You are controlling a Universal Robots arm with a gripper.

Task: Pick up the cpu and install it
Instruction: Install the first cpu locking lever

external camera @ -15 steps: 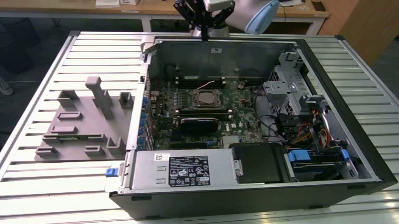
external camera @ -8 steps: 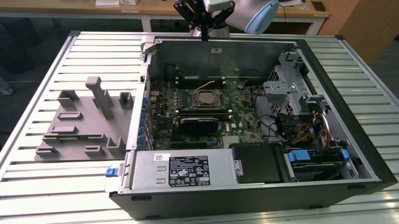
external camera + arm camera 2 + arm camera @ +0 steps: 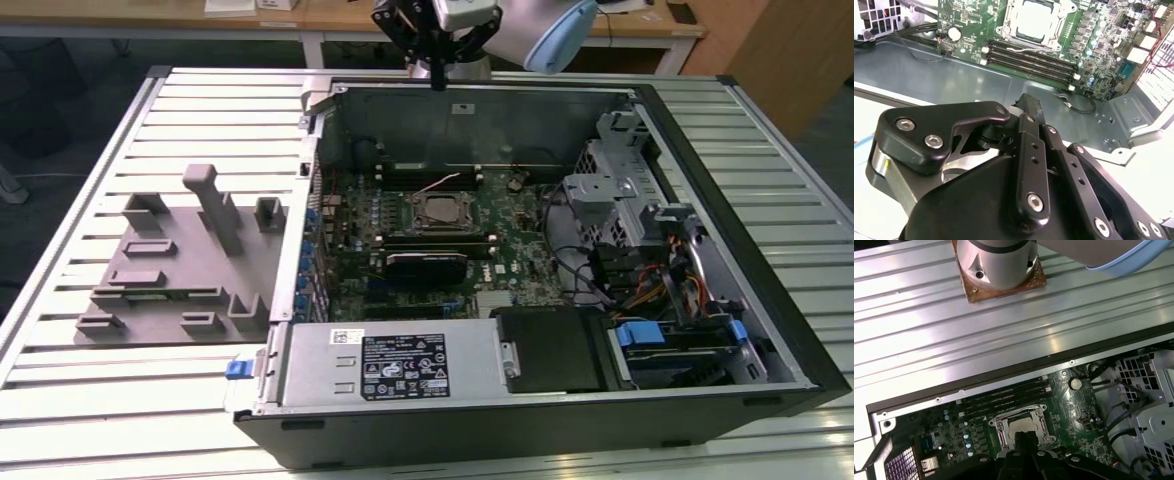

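1. On the slatted desk [image 3: 80, 130] lay the open case [image 3: 747, 300], with a grey holder [image 3: 160, 270] beside it at the exterior view's left.
2. A green board [image 3: 514, 250] lay flat inside the case.
3. The pincer [image 3: 438, 82] hung above the case's far wall, its fingers together and empty.
4. The socket [image 3: 1005, 25] sat mid-board.
5. The cpu [image 3: 1036, 19] rested in the socket, well apart from the pincer.

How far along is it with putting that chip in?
Done: the cpu already lies in the motherboard socket. In hand: nothing; the end effector is shut and empty, hanging over the case at its far wall. Left: whether the socket is latched, I cannot tell.
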